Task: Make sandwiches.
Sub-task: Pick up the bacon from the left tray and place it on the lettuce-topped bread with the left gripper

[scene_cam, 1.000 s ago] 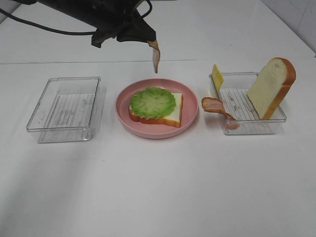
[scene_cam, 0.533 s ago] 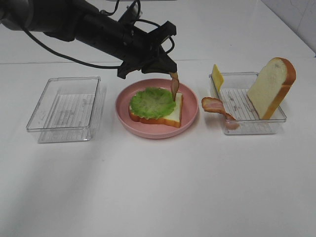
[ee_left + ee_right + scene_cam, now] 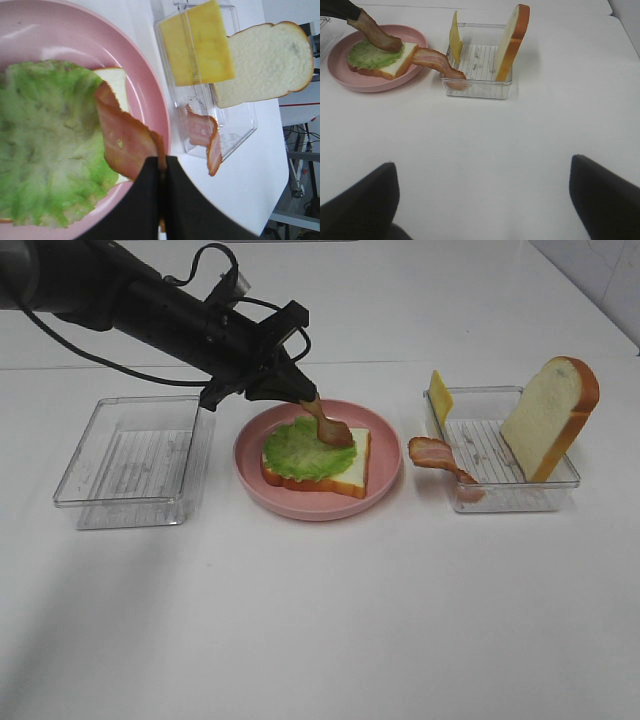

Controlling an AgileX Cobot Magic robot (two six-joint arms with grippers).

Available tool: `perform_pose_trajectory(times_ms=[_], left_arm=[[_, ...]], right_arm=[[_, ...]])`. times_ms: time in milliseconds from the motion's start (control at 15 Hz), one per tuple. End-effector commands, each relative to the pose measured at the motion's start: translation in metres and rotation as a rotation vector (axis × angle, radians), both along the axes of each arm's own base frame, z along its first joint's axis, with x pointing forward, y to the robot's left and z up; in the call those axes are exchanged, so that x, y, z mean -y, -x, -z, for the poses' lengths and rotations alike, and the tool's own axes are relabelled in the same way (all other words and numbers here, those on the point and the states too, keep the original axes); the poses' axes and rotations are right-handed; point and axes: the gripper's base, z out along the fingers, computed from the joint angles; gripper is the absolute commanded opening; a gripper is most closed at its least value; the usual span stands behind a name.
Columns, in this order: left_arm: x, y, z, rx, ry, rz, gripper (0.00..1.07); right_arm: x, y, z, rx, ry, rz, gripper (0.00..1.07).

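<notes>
- Bottom bread slice (image 3: 352,473) lies flat on the round pink plate (image 3: 386,476) at mid-table; a green lettuce leaf (image 3: 298,451) covers most of it
- One bacon strip (image 3: 331,427) slants down onto the lettuce, lower end touching the leaf; its upper end is pinched in the left gripper (image 3: 303,400), jaws clamped tight on it
- Second bacon strip (image 3: 440,457) hangs over the wall of the clear tray (image 3: 562,481) right of the plate; cheese slice (image 3: 439,396) and second bread slice (image 3: 550,415) stand on edge there
- Right gripper (image 3: 482,165) hovers over the white table (image 3: 320,620), jaws spread wide, holding nothing
- Another clear tray (image 3: 75,480) sits left of the plate
</notes>
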Motion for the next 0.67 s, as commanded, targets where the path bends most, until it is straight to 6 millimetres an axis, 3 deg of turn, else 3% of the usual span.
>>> perform_pose_trajectory(times_ms=[67,333,400,533,600,667], left_arm=[[-0.003,0.004,0.003,0.015,-0.074,0.068,0.00],[-0.010,0.005,0.011,0.044,-0.200,0.126,0.03],[-0.012,0.006,0.012,0.050,-0.229,0.137,0.12],[-0.013,0.005,0.013,0.059,-0.246,0.140,0.39],[-0.014,0.003,0.007,0.091,-0.258,0.126,0.65],[-0.015,0.002,0.002,0.117,-0.263,0.113,0.76]], right_arm=[[0.000,0.001,0.000,0.017,0.004,-0.001,0.87],[0.000,0.001,0.000,0.017,0.004,-0.001,0.87],[0.000,0.001,0.000,0.017,0.004,-0.001,0.87],[0.000,0.001,0.000,0.017,0.004,-0.001,0.87],[0.000,0.001,0.000,0.017,0.004,-0.001,0.87],[0.000,0.001,0.000,0.017,0.004,-0.001,0.87]])
